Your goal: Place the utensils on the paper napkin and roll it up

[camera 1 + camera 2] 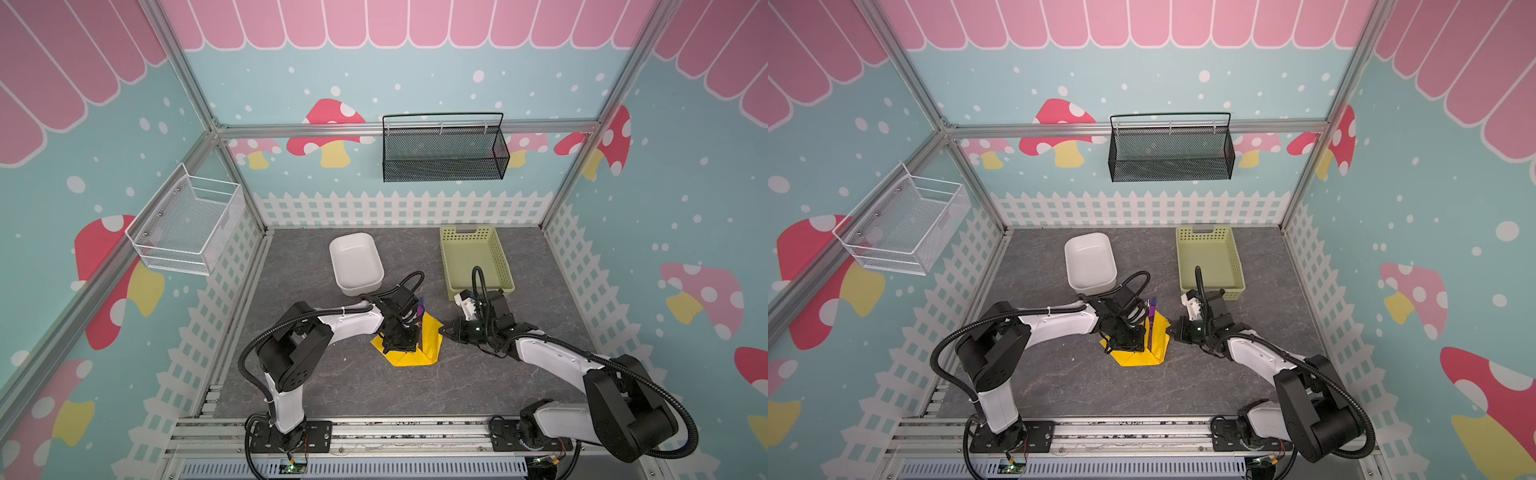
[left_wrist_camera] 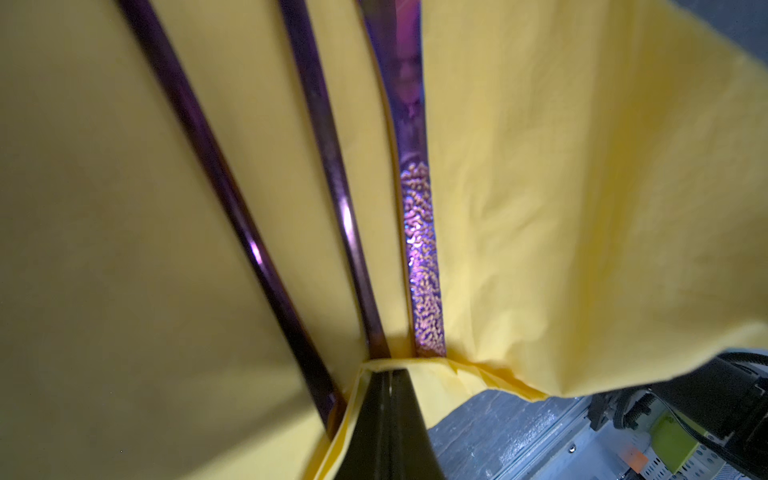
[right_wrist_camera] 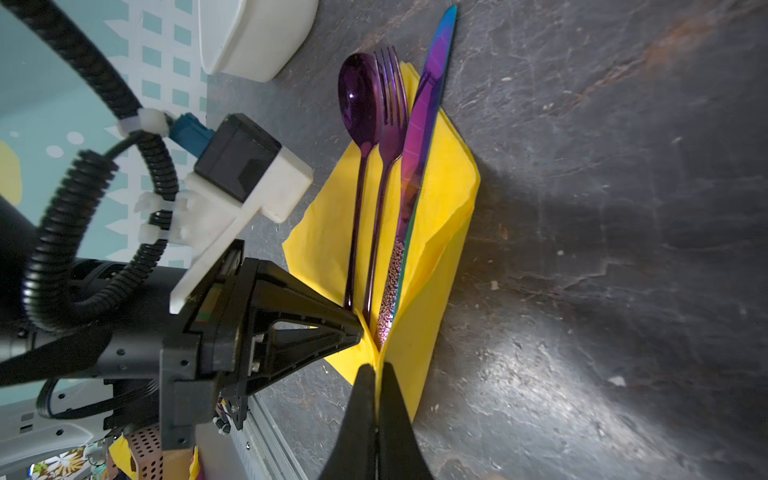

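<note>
The yellow paper napkin (image 1: pixel 415 358) (image 1: pixel 1142 358) lies mid-table, its right side lifted and folded up beside the utensils. The purple spoon (image 3: pixel 359 99), fork (image 3: pixel 390 104) and iridescent knife (image 3: pixel 428 104) lie side by side on it, heads sticking out past its far edge (image 1: pixel 420 308). In the left wrist view their handles (image 2: pixel 419 249) run over the napkin (image 2: pixel 540 208). My left gripper (image 2: pixel 388 370) (image 1: pixel 401 343) (image 3: pixel 357 328) is shut on the napkin's fold at the handle ends. My right gripper (image 3: pixel 376 368) (image 1: pixel 442 331) is shut on the raised napkin edge just beside it.
A white tub (image 1: pixel 356 264) stands behind the left arm and a pale green perforated basket (image 1: pixel 476 262) behind the right arm. A black mesh basket (image 1: pixel 444 149) hangs on the back wall, a white wire basket (image 1: pixel 187 226) on the left wall.
</note>
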Controlling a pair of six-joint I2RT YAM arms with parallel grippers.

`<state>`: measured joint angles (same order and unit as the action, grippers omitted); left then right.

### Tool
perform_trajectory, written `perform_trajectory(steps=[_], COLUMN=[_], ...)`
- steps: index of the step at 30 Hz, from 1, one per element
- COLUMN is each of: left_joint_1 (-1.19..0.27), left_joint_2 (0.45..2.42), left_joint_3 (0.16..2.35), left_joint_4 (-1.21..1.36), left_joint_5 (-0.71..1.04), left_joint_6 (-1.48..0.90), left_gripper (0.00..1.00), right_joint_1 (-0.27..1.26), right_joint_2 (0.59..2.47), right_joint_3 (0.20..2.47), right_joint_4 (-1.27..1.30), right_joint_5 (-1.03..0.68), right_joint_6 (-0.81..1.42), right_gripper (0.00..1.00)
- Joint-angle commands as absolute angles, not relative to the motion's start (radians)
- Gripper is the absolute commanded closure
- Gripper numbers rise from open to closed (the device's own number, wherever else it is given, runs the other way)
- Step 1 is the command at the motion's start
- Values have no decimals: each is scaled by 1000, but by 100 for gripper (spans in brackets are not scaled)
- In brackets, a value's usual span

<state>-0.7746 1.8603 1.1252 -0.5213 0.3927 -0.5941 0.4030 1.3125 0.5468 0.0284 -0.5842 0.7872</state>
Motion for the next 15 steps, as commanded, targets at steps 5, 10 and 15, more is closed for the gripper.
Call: perform_trajectory(steps=[5, 10, 15], left_joint_1=[-769, -761, -755], left_joint_2=[1857, 1850, 1836], left_joint_3=[1109, 1092, 1072], left_joint_4=[-508, -479, -459], left_joint_5=[379, 400, 414], left_joint_6=[-595, -606, -619], left_gripper=[100, 100, 100], right_joint_1=[462, 492, 517], right_joint_2=[1337, 1356, 1379], right_joint_3=[593, 613, 627], right_joint_4=[79, 90, 109], right_joint_5=[-586, -574, -571], right_joint_6=[853, 869, 886], right_gripper=[100, 100, 100])
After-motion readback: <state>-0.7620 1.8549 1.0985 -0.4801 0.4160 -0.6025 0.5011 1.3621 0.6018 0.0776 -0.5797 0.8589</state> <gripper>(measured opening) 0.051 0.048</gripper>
